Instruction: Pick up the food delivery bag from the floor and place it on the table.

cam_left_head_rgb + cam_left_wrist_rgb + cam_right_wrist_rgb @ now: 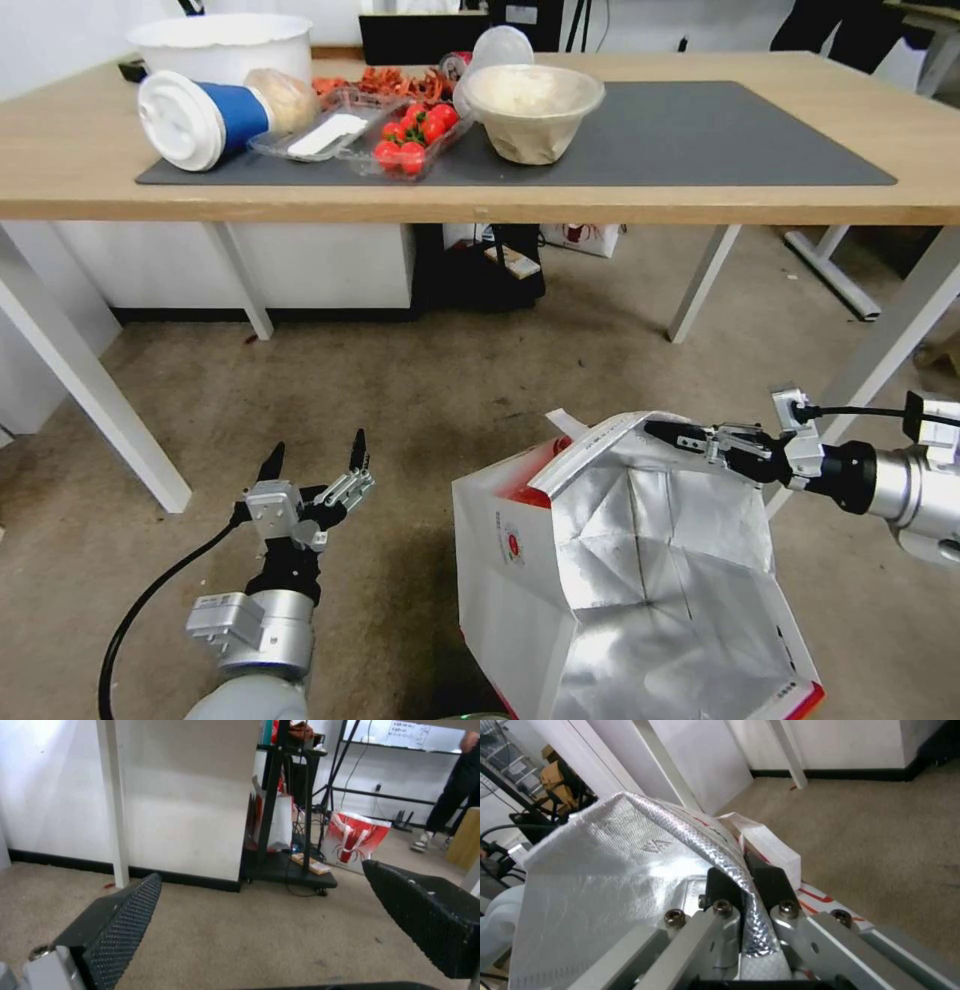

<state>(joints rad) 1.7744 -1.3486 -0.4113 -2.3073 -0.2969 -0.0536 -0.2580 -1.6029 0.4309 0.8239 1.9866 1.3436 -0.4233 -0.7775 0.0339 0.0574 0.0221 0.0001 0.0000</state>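
**Bag pinched at the rim, lift pending**

The right tool [672, 434] is clamped on the foil-lined top edge of the food delivery bag [620, 590], which sits low, near the floor [400, 400], before the surface [700, 195]. The left tool [315, 465] hovers beside it, spread wide and empty. My advice: raise slowly and keep the mouth upward, since a single-edge grip may tear or tilt.

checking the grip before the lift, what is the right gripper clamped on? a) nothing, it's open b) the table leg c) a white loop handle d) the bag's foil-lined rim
d: the right gripper is shut on the foil-lined top edge of the bag; the white handle lies beside the fingers, outside them.
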